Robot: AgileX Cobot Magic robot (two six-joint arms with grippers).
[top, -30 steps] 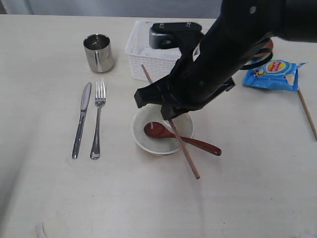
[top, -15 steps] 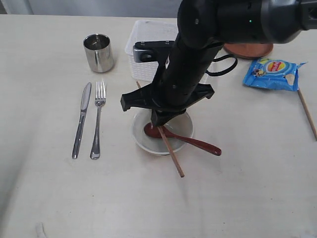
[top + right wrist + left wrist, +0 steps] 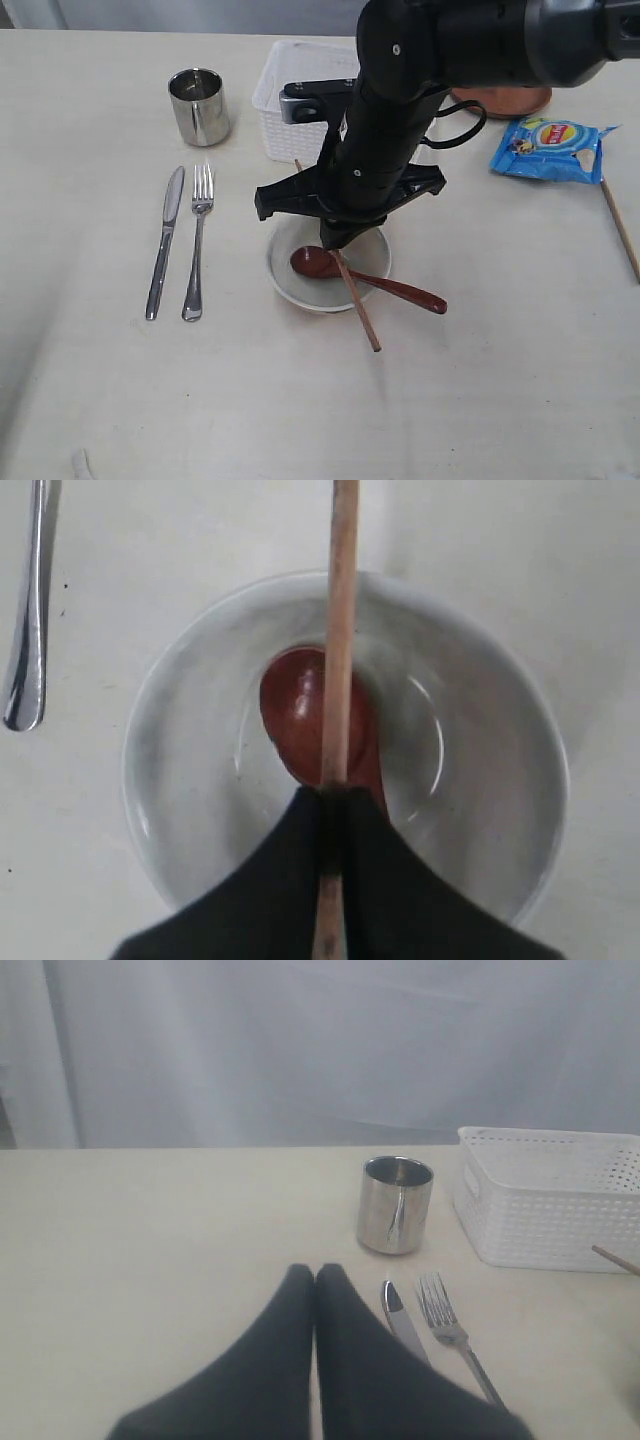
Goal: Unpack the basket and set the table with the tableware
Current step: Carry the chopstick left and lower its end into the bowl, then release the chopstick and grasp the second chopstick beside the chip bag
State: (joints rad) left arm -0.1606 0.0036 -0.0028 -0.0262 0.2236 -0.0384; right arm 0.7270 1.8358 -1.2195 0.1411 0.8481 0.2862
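My right gripper (image 3: pixel 333 795) is shut on a wooden chopstick (image 3: pixel 340 630) and holds it over the off-white bowl (image 3: pixel 480 740), where the dark red spoon (image 3: pixel 295 710) lies. In the exterior view the chopstick (image 3: pixel 358 305) slants across the bowl (image 3: pixel 288 283) and the spoon (image 3: pixel 405 292), under the black right arm. The second chopstick (image 3: pixel 620 225) lies at the right edge of the table. Knife (image 3: pixel 165 240), fork (image 3: pixel 197 240) and steel cup (image 3: pixel 198 105) are on the left. My left gripper (image 3: pixel 315 1272) is shut and empty, well above the table.
The white basket (image 3: pixel 290 105) stands behind the bowl, partly covered by the arm. A brown plate (image 3: pixel 500 100) and a blue chip bag (image 3: pixel 550 148) are at the back right. The fork handle (image 3: pixel 25 630) lies beside the bowl.
The right arm has come down a little over the bowl. The held chopstick has moved slightly left with it, staying across the bowl.
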